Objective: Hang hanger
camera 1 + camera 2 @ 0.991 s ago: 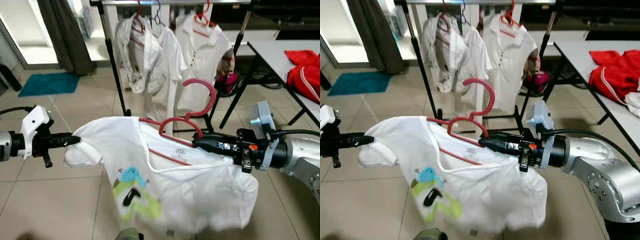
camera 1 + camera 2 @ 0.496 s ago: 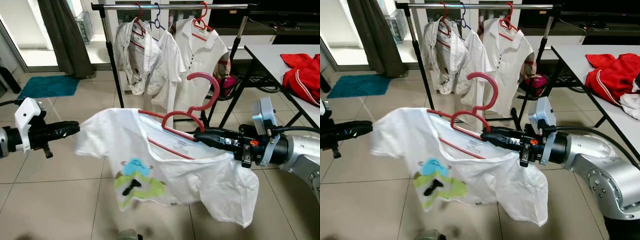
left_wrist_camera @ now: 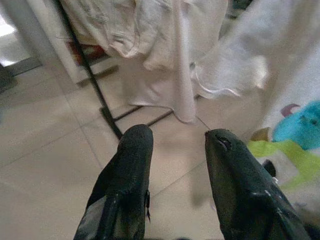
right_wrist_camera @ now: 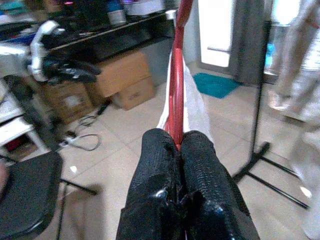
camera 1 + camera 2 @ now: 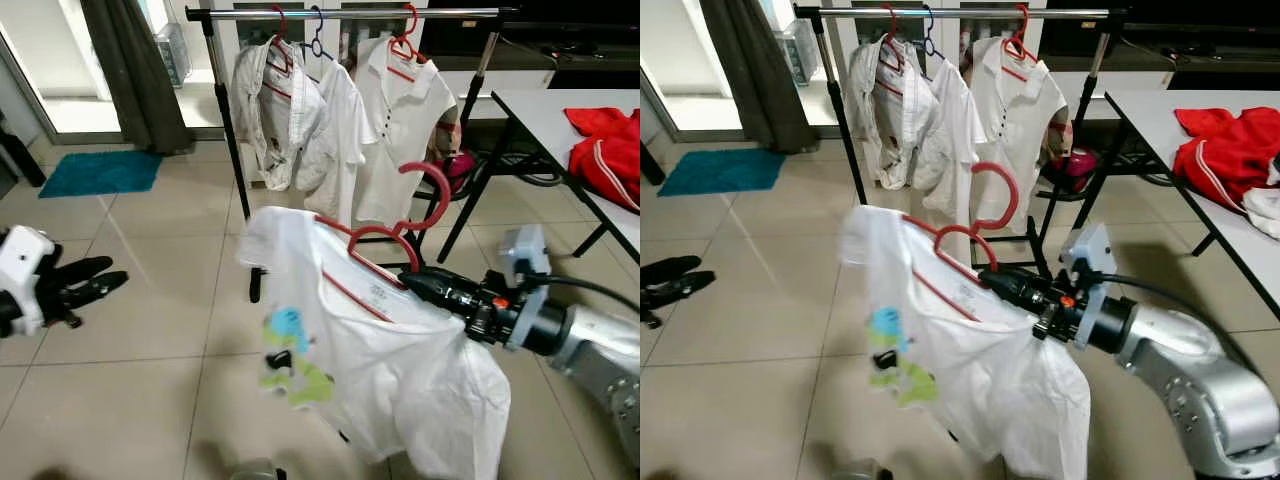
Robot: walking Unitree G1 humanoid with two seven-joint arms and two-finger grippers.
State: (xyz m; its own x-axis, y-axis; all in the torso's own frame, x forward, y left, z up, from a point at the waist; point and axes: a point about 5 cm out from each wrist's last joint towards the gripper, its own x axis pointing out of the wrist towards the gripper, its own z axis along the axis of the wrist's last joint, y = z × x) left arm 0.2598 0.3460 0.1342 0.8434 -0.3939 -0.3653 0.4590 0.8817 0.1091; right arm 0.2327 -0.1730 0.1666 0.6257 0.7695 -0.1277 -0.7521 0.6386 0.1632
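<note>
Right wrist view: hand (image 4: 180,142) pinches curved red hanger (image 4: 176,85).

— Where is there room along the silver metal clothes rail (image 5: 350,14)?
— At its right end, past the white collared shirt (image 5: 405,120) on its red hanger.
— And what blocks me?
— The crumpled cream garments (image 5: 290,110) at left, and the white table (image 5: 560,110) to my right.

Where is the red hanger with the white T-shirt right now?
In the left eye view the red hanger sits centre-right, gripped by the right gripper, in front of and below the clothes rack.
</note>
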